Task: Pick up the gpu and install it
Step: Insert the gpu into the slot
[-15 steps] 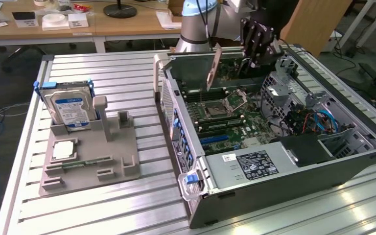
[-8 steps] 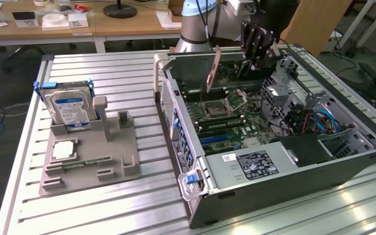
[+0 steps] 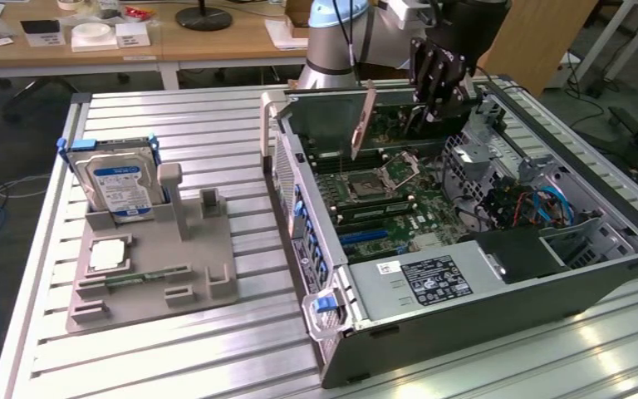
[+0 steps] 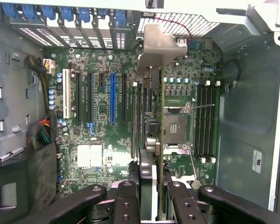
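Observation:
My gripper [image 4: 148, 198] is shut on the gpu [image 4: 150, 154], a thin dark card that the wrist view shows edge-on between the black fingers [image 4: 126, 205]. Its silver-grey bracket [image 4: 158, 44] points toward the case's rear slots with the blue latches [image 4: 65, 11]. The card stands upright above the motherboard [image 4: 98, 140], between the blue slot [image 4: 113, 98] and the CPU socket [image 4: 177, 123]. In the exterior view the gripper [image 3: 421, 112] hangs over the far end of the open computer case [image 3: 497, 332]. There the gpu [image 3: 361, 123] shows as a thin pale strip beside the gripper.
A grey holder [image 3: 153, 266] on the aluminium table at the exterior view's left carries a hard drive [image 3: 122, 184] with a blue-white label and a small green stick [image 3: 120, 281]. The power supply [image 3: 430, 278] and cables [image 3: 541, 204] fill the case's near end. Wooden desks stand behind.

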`<state>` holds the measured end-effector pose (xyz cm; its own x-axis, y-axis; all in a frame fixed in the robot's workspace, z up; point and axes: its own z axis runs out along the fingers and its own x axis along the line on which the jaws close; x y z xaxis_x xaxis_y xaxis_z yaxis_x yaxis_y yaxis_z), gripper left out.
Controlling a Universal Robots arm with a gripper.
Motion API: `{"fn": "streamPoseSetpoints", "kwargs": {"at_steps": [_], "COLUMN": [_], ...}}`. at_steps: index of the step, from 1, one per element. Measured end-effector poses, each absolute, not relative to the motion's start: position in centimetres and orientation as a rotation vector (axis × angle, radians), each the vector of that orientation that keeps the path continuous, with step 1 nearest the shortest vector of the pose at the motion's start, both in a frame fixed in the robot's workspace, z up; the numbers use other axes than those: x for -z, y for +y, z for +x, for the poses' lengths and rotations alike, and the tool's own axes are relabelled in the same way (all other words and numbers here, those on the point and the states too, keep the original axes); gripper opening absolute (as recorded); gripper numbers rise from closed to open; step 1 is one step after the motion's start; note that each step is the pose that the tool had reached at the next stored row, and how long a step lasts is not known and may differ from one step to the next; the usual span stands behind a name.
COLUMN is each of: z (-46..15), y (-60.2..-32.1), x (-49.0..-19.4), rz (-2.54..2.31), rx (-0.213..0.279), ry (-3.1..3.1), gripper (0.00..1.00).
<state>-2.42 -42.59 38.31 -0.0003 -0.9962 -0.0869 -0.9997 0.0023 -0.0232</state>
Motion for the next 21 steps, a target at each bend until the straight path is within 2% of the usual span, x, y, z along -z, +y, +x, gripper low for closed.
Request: {"fn": "streamPoseSetpoints", "kwargs": {"at_steps": [21], "z": [-2.42], "y": [-42.69], "x": [-38.03], "rz": [-2.14], "rx": [-0.068], "ry": [2.19], "gripper": [0.27]}}
